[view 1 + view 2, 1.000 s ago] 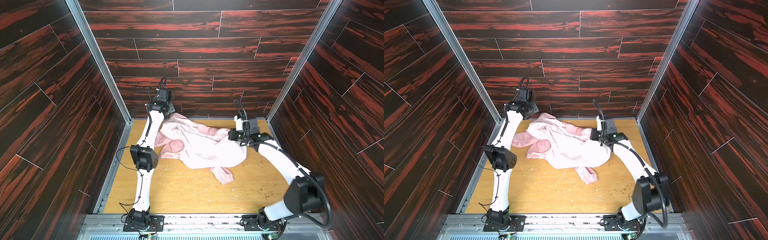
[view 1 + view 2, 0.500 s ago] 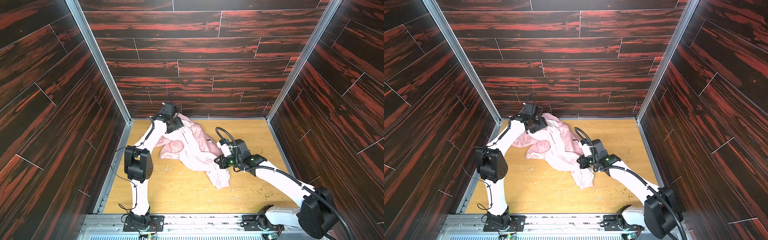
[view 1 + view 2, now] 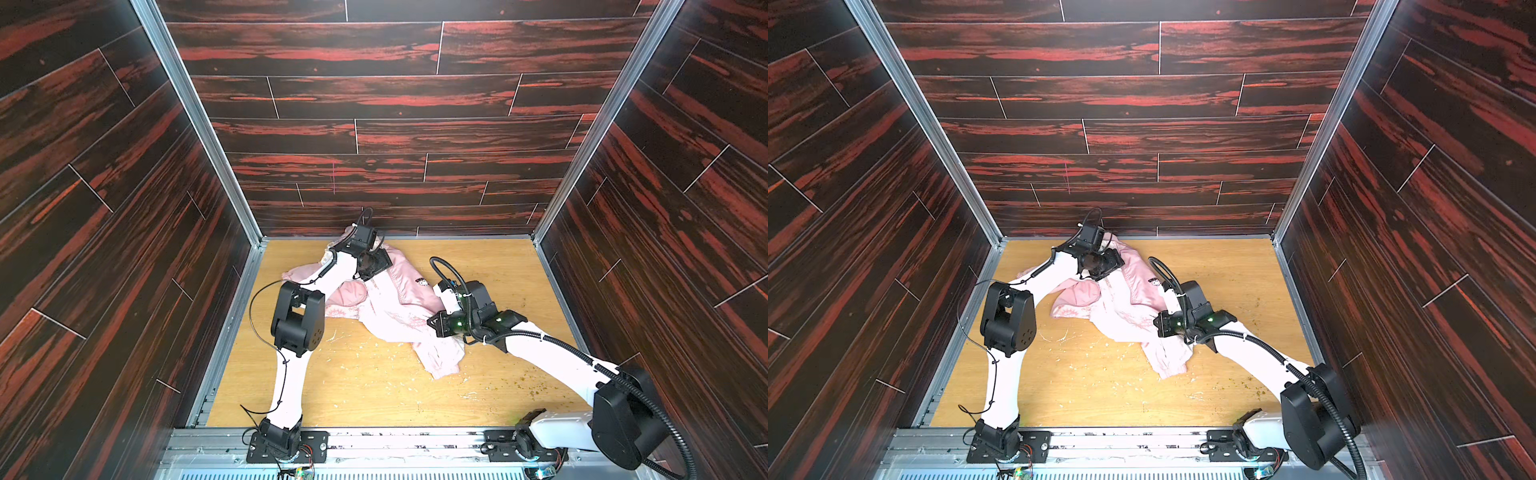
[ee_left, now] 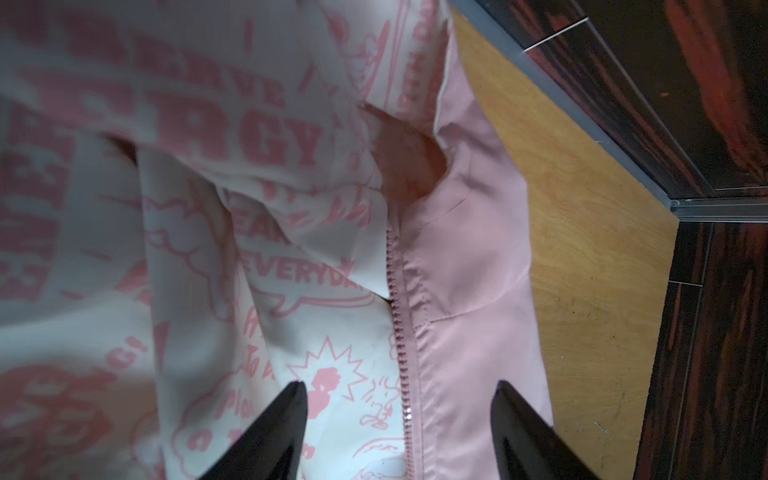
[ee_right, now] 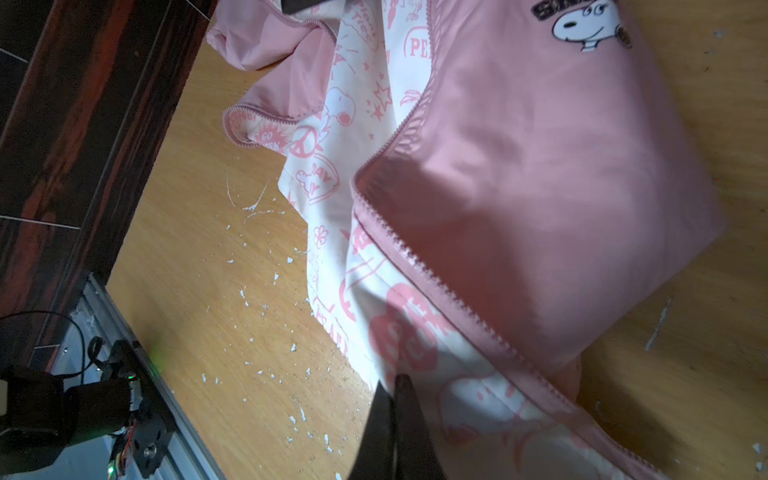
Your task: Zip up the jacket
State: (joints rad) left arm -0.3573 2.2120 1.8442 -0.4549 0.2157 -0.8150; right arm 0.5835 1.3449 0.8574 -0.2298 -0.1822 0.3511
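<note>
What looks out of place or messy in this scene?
White flecks litter the wooden tabletop beside the jacket, like debris. The jacket itself lies crumpled, unzipped, its printed lining turned outward.

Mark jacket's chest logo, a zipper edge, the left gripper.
chest logo (image 5: 582, 23), right wrist view, on the dog's face.
zipper edge (image 4: 399, 332), left wrist view, on the teeth.
left gripper (image 4: 399, 383), left wrist view, midway between open fingers.

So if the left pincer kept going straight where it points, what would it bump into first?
Probably the jacket: the open left pincer points at its zipper edge, with nothing between. How near it is, I can't tell.
</note>
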